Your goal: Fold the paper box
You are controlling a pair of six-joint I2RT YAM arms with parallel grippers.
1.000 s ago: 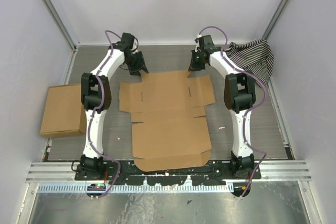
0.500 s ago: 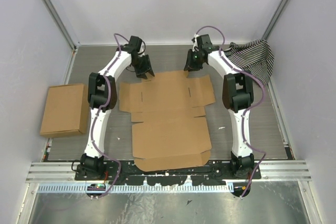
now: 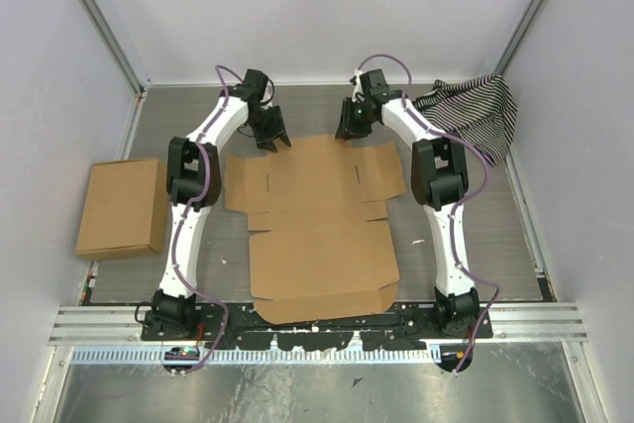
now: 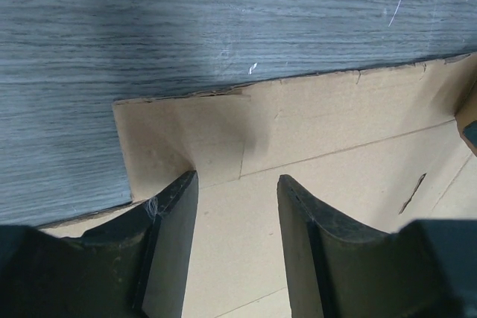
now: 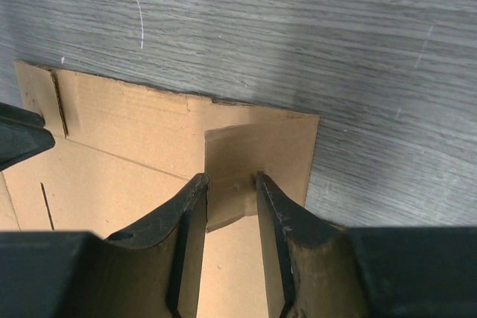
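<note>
Since the earlier frames, the left gripper has moved right and the right gripper has moved left. Both now sit at the far edge of the paper box.

At far left, an oblong cardboard piece lies flat on the table, well apart from the box.

The left gripper is at the box's far-left corner. Its jaws stand wide apart and hold nothing, with the corner flap lying flat just beyond the fingertips.

The paper box lies unfolded and flat at the table centre, between the two arms. Its near edge is close to the arm bases, and its side flaps are spread out left and right.

The right gripper is at the far edge, right of the box's centre. Its jaws are parted by a narrower gap, with a small, slightly raised flap between the fingertips. Whether the fingers touch it cannot be determined.

A striped cloth lies bunched in the far-right corner.
</note>
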